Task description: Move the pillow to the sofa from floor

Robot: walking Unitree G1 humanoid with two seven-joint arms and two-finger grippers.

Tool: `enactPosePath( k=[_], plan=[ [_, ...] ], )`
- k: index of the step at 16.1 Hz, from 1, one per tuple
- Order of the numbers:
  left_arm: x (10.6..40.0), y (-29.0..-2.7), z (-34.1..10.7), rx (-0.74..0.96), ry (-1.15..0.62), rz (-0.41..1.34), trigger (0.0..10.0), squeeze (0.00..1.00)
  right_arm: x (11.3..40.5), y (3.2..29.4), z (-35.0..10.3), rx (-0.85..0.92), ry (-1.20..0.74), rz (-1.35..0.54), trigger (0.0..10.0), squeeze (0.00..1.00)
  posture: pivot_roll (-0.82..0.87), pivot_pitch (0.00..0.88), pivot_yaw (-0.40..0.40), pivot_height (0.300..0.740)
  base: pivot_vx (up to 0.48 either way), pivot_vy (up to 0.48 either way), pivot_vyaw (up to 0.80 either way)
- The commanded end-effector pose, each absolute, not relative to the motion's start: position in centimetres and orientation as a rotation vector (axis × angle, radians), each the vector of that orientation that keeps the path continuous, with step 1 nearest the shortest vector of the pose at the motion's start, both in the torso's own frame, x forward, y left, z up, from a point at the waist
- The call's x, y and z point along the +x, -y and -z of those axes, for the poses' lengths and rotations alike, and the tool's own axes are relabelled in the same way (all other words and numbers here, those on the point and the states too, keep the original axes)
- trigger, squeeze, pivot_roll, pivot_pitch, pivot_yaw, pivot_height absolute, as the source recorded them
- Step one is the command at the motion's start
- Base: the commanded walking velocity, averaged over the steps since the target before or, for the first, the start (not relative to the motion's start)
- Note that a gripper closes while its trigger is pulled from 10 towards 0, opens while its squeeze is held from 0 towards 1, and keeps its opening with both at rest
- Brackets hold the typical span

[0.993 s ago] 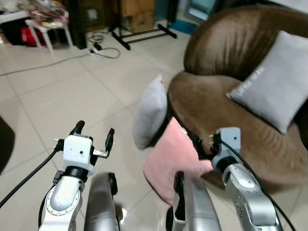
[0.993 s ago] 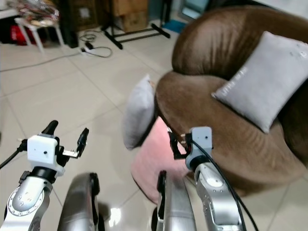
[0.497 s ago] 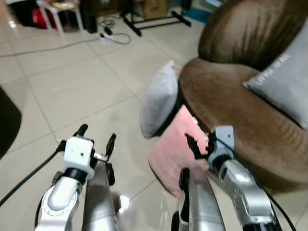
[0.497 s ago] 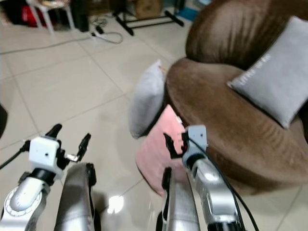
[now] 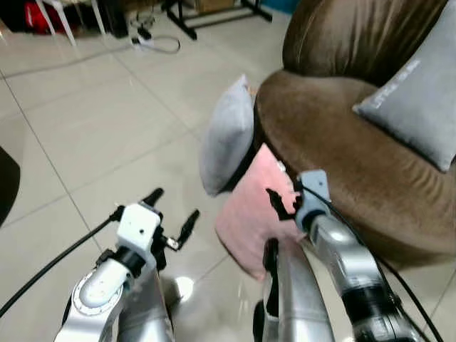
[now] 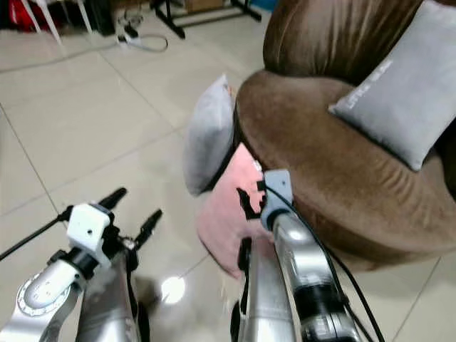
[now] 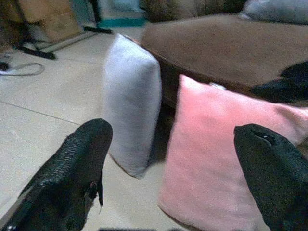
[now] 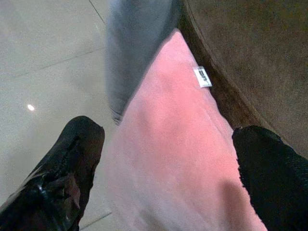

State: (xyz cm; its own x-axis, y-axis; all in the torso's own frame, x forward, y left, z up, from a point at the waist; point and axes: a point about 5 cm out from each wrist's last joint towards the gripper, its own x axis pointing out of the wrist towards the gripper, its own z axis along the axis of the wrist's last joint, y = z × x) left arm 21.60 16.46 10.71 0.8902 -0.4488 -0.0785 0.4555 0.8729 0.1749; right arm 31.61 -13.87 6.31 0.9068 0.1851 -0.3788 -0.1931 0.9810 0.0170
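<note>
A pink pillow (image 5: 249, 217) leans on the floor against the front of the brown sofa (image 5: 335, 142). A grey pillow (image 5: 226, 135) stands upright on the floor just beyond it, also against the sofa. My right gripper (image 5: 281, 201) hovers open right over the pink pillow (image 8: 178, 159), its fingers (image 8: 62, 173) spread on either side. My left gripper (image 5: 171, 210) is open too, lower and to the left above the tiles, facing both pillows (image 7: 211, 154). A second grey pillow (image 5: 413, 107) rests on the sofa seat against the backrest.
Pale tiled floor (image 5: 85, 142) stretches to the left. A black stand base (image 5: 206, 16) and a cable with a power strip (image 5: 149, 43) lie at the back. White chair legs (image 5: 60, 14) stand far left.
The camera has dipped and come closer to the pillows. My right gripper has come down over the pink pillow. My left gripper has edged right toward the pillows.
</note>
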Motion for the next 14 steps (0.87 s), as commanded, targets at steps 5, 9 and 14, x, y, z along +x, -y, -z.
enactPosePath(
  k=[5, 9, 14],
  plan=[
    [19.9, -16.9, -11.5, 0.218, -0.085, 0.566, 10.0, 0.52, 33.0, 14.9, -4.2, -0.111, -0.465, -0.060, 10.0, 0.00, 0.10, 0.346, -0.069, 0.487, 0.000, 0.000, 0.00],
    [17.9, -17.6, -12.7, 0.231, -0.121, 0.605, 10.0, 0.53, 34.1, 15.7, -5.2, -0.081, -0.361, 0.058, 10.0, 0.00, 0.15, 0.407, -0.064, 0.487, 0.000, 0.000, 0.00],
    [16.9, -16.9, -12.9, 0.222, -0.151, 0.659, 10.0, 0.52, 33.9, 16.1, -4.7, -0.287, -0.360, 0.097, 10.0, 0.00, 0.15, 0.402, -0.069, 0.487, 0.000, 0.000, 0.00]
  ],
)
